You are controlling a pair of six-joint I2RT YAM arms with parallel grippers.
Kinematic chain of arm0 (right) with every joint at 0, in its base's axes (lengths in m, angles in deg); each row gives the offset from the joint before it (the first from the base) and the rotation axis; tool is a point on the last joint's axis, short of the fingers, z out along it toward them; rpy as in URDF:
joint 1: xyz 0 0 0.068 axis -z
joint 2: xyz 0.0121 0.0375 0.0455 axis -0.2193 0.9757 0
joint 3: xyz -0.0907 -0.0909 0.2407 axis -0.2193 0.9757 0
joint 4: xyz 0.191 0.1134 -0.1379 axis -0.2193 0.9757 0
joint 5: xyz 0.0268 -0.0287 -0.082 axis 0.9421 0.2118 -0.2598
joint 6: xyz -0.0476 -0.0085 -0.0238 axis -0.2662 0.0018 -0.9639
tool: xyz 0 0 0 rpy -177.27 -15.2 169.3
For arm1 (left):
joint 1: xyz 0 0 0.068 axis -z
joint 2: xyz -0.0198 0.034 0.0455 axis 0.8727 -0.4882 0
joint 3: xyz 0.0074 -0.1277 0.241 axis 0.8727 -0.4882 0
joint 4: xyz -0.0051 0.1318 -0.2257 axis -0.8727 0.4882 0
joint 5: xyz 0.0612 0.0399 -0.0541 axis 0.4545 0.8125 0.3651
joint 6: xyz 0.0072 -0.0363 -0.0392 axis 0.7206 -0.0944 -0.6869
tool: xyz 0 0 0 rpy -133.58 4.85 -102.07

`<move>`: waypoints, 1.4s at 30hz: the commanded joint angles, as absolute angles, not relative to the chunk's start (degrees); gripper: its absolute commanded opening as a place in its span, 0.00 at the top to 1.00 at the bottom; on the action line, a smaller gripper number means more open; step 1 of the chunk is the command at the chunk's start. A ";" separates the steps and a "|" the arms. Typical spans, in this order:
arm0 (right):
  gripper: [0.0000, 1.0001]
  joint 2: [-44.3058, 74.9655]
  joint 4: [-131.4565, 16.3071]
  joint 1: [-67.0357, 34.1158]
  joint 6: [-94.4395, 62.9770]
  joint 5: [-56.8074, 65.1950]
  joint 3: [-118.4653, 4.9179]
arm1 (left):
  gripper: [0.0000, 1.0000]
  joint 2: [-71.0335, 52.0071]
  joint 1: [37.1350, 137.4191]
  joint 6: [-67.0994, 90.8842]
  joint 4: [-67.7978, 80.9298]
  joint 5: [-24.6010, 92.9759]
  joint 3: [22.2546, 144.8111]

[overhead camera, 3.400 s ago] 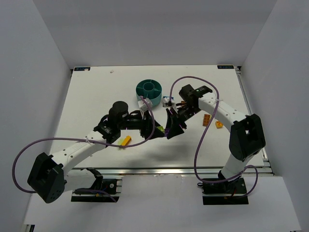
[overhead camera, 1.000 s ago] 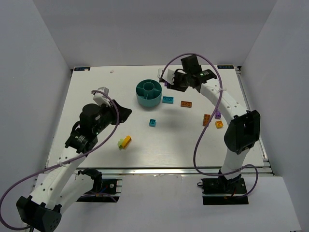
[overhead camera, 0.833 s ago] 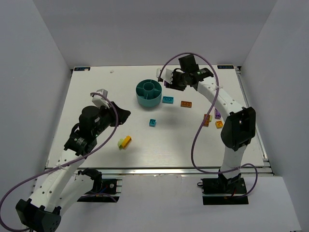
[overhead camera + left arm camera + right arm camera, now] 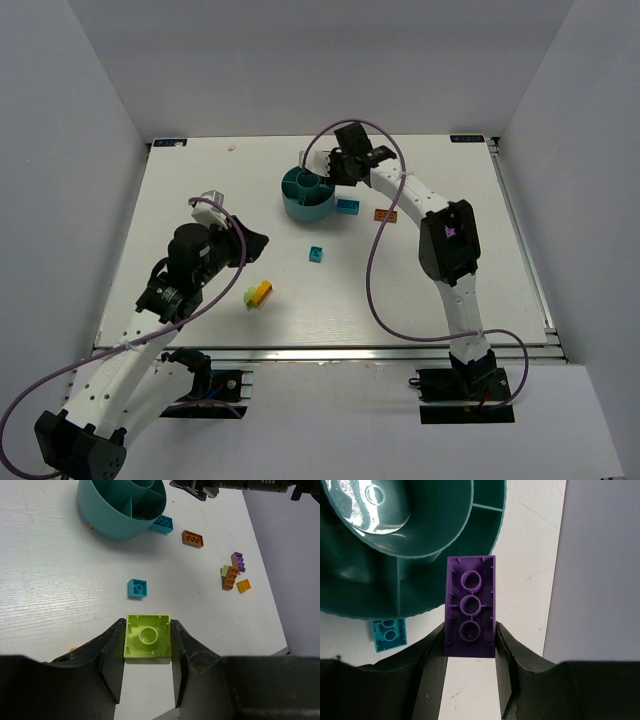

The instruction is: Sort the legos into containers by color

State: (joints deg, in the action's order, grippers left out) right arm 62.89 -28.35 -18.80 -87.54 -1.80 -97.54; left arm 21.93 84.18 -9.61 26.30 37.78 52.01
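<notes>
The right fingers (image 4: 427, 660) clamp a purple brick (image 4: 470, 606) over the teal divided bowl (image 4: 300, 208) at its far-right rim, the left fingers (image 4: 107, 655) clamp a lime brick (image 4: 148, 639) above the tabletop (image 4: 50, 590); the bowl looks empty, other bricks (image 4: 192, 538) lie scattered, sorting barely begun.

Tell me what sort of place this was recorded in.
Most likely a lab robot cell, not a home: a white table boxed in by plain walls, a left arm and right arm bolted at its near edge, and only toy bricks and a teal divided bowl laid out.
</notes>
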 commanded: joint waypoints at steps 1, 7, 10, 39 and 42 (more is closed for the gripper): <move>0.76 63.36 -30.75 -19.68 -90.04 -2.57 -100.06 | 1.00 21.68 83.89 -9.57 25.54 38.32 51.70; 0.36 62.48 -31.10 -19.94 -90.22 -1.25 -99.36 | 1.00 21.77 83.89 -9.84 25.46 38.41 51.79; 0.28 61.87 -31.71 -19.94 -90.40 -0.81 -98.56 | 1.00 21.68 83.89 -10.19 24.84 38.32 51.53; 0.18 55.19 -33.37 -9.66 -40.34 2.03 -93.83 | 1.00 20.28 83.89 -11.86 21.77 36.21 50.83; 0.16 54.22 -35.84 -8.69 -27.94 -0.19 -89.43 | 1.00 19.58 83.89 -12.03 21.33 35.95 50.83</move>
